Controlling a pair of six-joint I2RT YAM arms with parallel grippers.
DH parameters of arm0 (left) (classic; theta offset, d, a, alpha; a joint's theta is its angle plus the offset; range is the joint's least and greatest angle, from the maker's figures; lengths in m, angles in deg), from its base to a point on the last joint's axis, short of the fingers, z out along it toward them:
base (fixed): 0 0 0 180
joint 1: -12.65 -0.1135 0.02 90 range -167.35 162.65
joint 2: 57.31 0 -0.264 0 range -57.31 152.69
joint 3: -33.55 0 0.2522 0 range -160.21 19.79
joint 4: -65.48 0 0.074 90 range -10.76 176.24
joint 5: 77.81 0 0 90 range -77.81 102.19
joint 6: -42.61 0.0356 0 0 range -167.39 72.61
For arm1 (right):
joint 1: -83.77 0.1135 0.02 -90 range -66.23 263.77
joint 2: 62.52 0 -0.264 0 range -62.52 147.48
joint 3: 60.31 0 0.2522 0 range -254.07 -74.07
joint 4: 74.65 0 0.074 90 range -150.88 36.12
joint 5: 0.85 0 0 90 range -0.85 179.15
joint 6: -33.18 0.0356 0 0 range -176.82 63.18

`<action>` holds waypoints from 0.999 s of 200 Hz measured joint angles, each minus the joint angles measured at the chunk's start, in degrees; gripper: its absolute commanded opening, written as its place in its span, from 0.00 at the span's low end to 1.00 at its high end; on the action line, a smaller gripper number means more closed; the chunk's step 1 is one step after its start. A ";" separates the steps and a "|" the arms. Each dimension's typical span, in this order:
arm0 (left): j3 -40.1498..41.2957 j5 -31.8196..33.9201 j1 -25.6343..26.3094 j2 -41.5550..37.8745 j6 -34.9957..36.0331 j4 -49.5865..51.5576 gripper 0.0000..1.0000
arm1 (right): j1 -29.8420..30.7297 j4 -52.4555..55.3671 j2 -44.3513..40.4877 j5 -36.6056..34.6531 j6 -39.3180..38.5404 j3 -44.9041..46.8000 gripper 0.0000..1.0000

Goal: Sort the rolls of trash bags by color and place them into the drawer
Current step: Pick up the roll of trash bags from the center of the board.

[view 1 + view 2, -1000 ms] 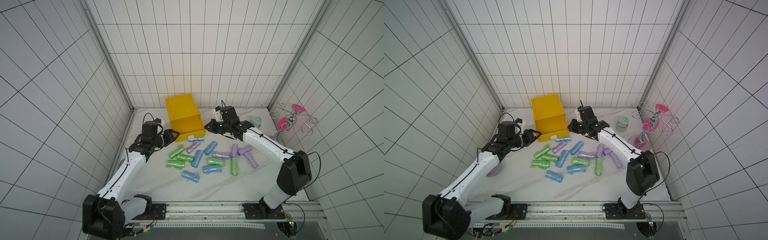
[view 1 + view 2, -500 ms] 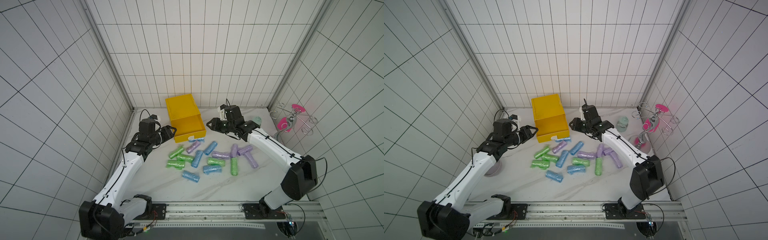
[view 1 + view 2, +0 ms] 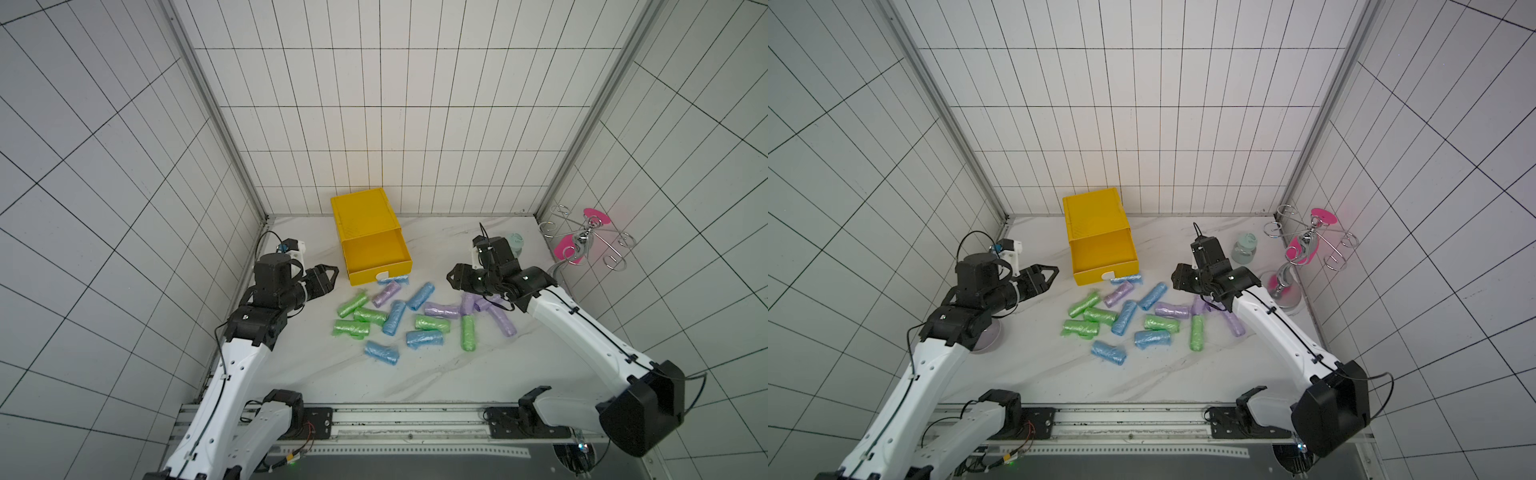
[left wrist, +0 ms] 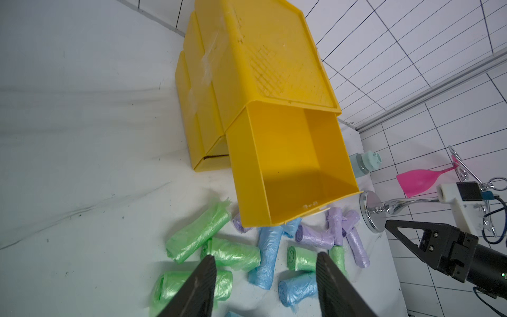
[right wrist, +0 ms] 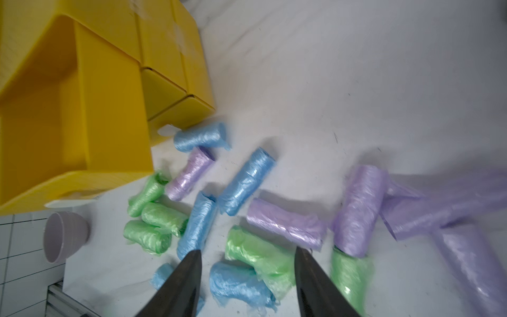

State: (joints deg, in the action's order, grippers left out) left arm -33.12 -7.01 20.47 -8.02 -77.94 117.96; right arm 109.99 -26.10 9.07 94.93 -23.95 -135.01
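The white marbled surface [image 3: 316,374] is spreading under tiled walls [image 3: 374,124]. My left fingers [image 4: 197,288] and right fingers [image 5: 181,285] are hovering parted, holding nothing; the rolls [image 3: 394,318] are lying between them, beside the open drawer [image 3: 370,275].

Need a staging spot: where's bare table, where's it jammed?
Free: the wide strip of table between the rolls and the front rail; the patch between the open drawer and the jar. Jammed: directly before the drawer front.
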 measured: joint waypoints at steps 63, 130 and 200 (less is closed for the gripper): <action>3.67 -1.25 1.27 -4.17 -0.92 3.98 0.57 | 0.00 5.97 -6.29 -2.89 1.79 11.28 0.55; 7.28 -4.52 1.53 -4.87 -3.61 3.56 0.57 | 0.00 4.46 0.68 -2.71 2.01 16.83 0.51; 8.17 -5.53 1.64 -5.29 -4.52 2.62 0.57 | 0.00 -0.17 10.73 -3.56 1.53 16.85 0.42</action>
State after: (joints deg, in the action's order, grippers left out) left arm -24.94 -12.54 22.11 -13.31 -82.46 120.58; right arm 109.99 -26.27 19.81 91.37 -22.42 -118.16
